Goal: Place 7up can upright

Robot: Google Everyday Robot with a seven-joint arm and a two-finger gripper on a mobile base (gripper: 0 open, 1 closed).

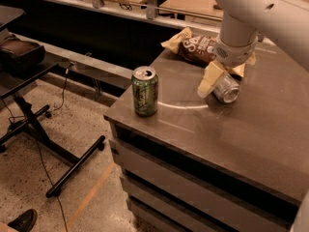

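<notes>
The 7up can (227, 88) is a pale silver can lying on its side on the dark table (251, 129), towards the back right, with its end facing front right. My gripper (217, 81) comes down from the white arm (251, 13) right over the can, and its cream-coloured parts sit against the can's left side and behind it. The part of the can under the gripper is hidden.
A darker green patterned can (145, 91) stands upright near the table's front left corner. A brown chip bag (195, 47) lies at the back edge, just behind the gripper. Left of the table, on the floor, are a black stand with legs (43, 129) and cables.
</notes>
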